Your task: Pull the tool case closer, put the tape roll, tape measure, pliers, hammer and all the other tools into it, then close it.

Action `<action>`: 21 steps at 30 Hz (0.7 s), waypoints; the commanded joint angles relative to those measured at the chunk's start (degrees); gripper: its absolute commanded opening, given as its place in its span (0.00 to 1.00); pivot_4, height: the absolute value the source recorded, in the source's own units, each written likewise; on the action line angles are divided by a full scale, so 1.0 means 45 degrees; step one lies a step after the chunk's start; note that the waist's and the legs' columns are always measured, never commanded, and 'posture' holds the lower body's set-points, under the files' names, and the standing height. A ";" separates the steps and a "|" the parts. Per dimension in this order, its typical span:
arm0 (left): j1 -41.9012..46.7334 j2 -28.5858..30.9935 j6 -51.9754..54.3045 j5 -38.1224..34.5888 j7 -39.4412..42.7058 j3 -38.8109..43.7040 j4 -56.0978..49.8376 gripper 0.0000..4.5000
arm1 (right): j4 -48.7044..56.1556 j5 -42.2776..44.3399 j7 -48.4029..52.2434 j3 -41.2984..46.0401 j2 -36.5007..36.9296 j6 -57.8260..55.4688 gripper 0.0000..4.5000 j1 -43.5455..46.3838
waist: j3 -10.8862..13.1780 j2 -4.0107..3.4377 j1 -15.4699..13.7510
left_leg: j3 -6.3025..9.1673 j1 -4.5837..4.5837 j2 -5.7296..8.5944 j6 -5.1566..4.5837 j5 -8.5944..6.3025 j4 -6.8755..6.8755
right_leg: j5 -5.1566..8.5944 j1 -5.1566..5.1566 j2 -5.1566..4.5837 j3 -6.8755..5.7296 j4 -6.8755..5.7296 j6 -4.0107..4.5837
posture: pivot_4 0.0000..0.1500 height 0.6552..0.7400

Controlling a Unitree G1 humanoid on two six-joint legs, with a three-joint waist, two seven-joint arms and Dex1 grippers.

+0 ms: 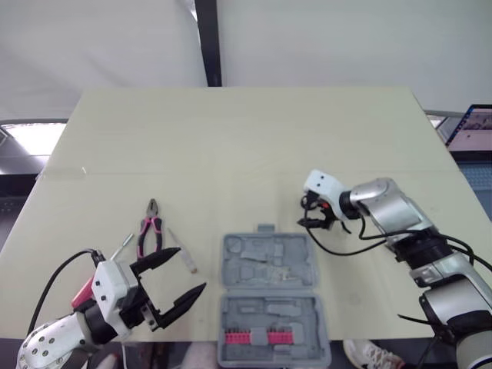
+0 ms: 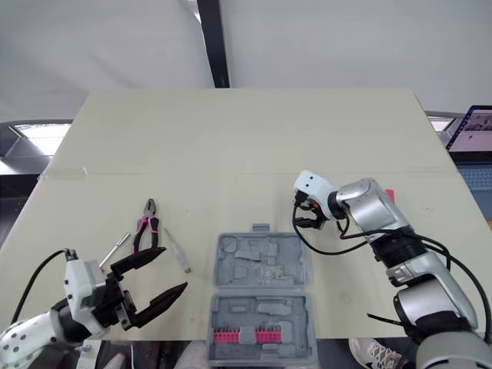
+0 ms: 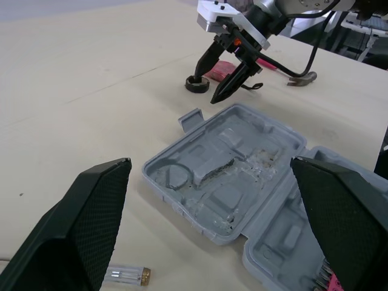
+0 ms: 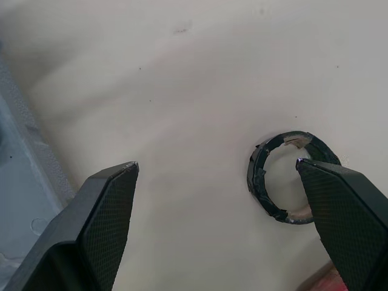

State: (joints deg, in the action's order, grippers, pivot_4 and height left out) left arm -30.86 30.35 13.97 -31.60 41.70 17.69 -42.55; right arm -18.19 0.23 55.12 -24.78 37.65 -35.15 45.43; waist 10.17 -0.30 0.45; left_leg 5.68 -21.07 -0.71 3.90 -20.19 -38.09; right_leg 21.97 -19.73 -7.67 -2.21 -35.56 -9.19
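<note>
The grey tool case (image 1: 269, 265) lies open near the table's front edge, with a row of pink bits (image 1: 261, 336) in its near half. My right gripper (image 1: 309, 213) hovers open just beyond the case's far right corner. A black tape roll (image 4: 273, 182) lies flat by one of its fingertips (image 4: 339, 206), partly hidden behind it. Behind that gripper lie a pink object (image 3: 221, 70) and a hammer (image 3: 300, 77). My left gripper (image 1: 191, 268) is open and empty, left of the case. Pink-handled pliers (image 1: 150, 231) lie just beyond it.
A small screwdriver lies between the pliers and the case, and a thin metal rod (image 1: 121, 246) lies left of the pliers. A pink-red object (image 1: 83, 294) shows beside my left arm. A laptop (image 1: 473, 127) stands off the table's right side.
</note>
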 commanded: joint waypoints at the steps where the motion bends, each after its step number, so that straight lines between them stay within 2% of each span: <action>1: -0.0036 0.0116 0.0051 -0.0264 -0.0089 0.0010 -0.0624 1.00 | -0.0077 -0.0317 0.0209 0.0114 -0.0105 0.0249 0.98 0.0130 | 0.0000 0.0000 0.0004 | 0.0000 0.0000 0.0000 0.0000 0.0000 0.0000 | 0.0000 -0.0001 0.0000 0.0000 0.0000 0.0000 | 1.00 1.00; 9: -0.0015 0.0116 0.0254 -0.0245 -0.0187 0.0014 -0.0814 1.00 | -0.0623 -0.0691 0.0132 0.0274 -0.0474 0.0484 0.98 0.0142 | 0.0001 -0.0002 0.0075 | 0.0000 -0.0001 -0.0001 0.0002 0.0001 0.0003 | 0.0000 -0.0004 0.0001 0.0000 -0.0001 0.0000 | 1.00 1.00; 10: -0.0007 0.0119 0.0273 -0.0236 -0.0195 0.0011 -0.0831 1.00 | -0.0652 -0.0721 0.0118 0.0302 -0.0513 0.0507 0.86 0.0162 | 0.0001 -0.0002 0.0085 | 0.0001 -0.0001 -0.0001 0.0003 0.0002 0.0003 | 0.0000 -0.0003 0.0000 0.0000 -0.0001 0.0000 | 1.00 1.00; 11: 0.0000 0.0122 0.0288 -0.0229 -0.0200 0.0009 -0.0842 1.00 | -0.0668 -0.0741 0.0111 0.0321 -0.0537 0.0518 0.81 0.0175 | 0.0001 -0.0002 0.0098 | 0.0001 -0.0001 0.0000 0.0003 0.0002 0.0003 | 0.0000 -0.0003 0.0000 0.0000 -0.0001 0.0000 | 1.00 1.00; 12: 0.0010 0.0125 0.0307 -0.0227 -0.0211 0.0003 -0.0856 1.00 | -0.0678 -0.0764 0.0101 0.0332 -0.0549 0.0528 0.68 0.0186 | 0.0001 -0.0002 0.0107 | 0.0000 -0.0001 0.0000 0.0003 0.0002 0.0003 | 0.0000 -0.0003 0.0000 0.0000 -0.0001 0.0000 | 1.00 1.00; 13: 0.0015 0.0128 0.0321 -0.0218 -0.0221 -0.0006 -0.0866 1.00 | -0.0676 -0.0774 0.0101 0.0342 -0.0552 0.0527 0.60 0.0187 | 0.0001 -0.0002 0.0117 | 0.0001 -0.0001 0.0000 0.0003 0.0002 0.0003 | 0.0000 -0.0003 0.0000 0.0000 -0.0001 0.0000 | 1.00 1.00; 18: 0.0024 0.0122 0.0371 -0.0188 -0.0237 -0.0055 -0.0904 1.00 | -0.0687 -0.0854 0.0079 0.0392 -0.0558 0.0555 0.05 0.0173 | 0.0001 -0.0002 0.0208 | 0.0001 -0.0001 0.0000 0.0003 0.0002 0.0003 | 0.0000 -0.0002 0.0000 0.0000 -0.0001 0.0000 | 1.00 1.00; 19: 0.0025 0.0119 0.0376 -0.0190 -0.0234 -0.0058 -0.0902 1.00 | -0.0694 -0.0870 0.0068 0.0406 -0.0564 0.0564 0.01 0.0176 | 0.0001 -0.0002 0.0227 | 0.0001 -0.0001 0.0000 0.0004 0.0002 0.0003 | 0.0000 -0.0002 0.0000 0.0000 -0.0001 0.0000 | 1.00 1.00; 21: 0.0032 0.0108 0.0380 -0.0194 -0.0232 -0.0059 -0.0893 1.00 | -0.0745 -0.0917 0.0023 0.0449 -0.0567 0.0615 0.01 0.0205 | 0.0001 -0.0002 0.0255 | 0.0000 0.0000 -0.0001 0.0004 0.0002 0.0004 | 0.0000 -0.0002 0.0001 0.0000 -0.0001 0.0000 | 1.00 1.00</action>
State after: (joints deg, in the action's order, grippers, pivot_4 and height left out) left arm -30.57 30.41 16.14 -31.69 40.80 17.44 -44.35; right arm -21.81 -3.39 55.19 -24.47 34.99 -32.90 45.46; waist 10.18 -0.31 1.60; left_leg 5.68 -21.07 -0.72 3.92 -20.19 -38.07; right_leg 21.97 -19.74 -7.67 -2.21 -35.57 -9.19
